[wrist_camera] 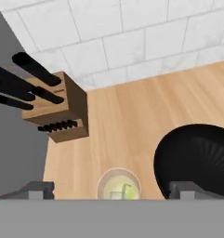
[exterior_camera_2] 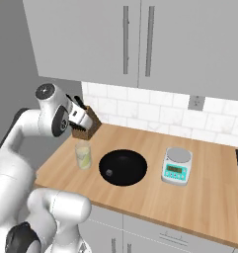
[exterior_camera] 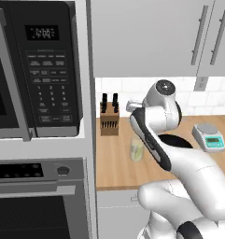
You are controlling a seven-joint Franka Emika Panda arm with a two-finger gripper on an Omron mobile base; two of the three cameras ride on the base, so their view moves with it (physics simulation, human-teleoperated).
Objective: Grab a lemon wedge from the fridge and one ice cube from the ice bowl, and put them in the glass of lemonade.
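You see the gripper [wrist_camera: 111,190] with its jaws wide apart and empty, directly above the glass of lemonade [wrist_camera: 119,186] on the wooden counter [wrist_camera: 146,116], the ice bowl [exterior_camera_2: 123,167] beside it, the scale [exterior_camera_2: 177,166] beyond, the microwave's [exterior_camera: 39,70] writing unreadable.

White arm [exterior_camera: 198,172], dark joints, glossy rounded links.

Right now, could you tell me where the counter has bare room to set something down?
Free: the wood right of the scale, and the front strip before the ice bowl. Crowded: the left end, where the glass of lemonade stands between bowl and knife block.
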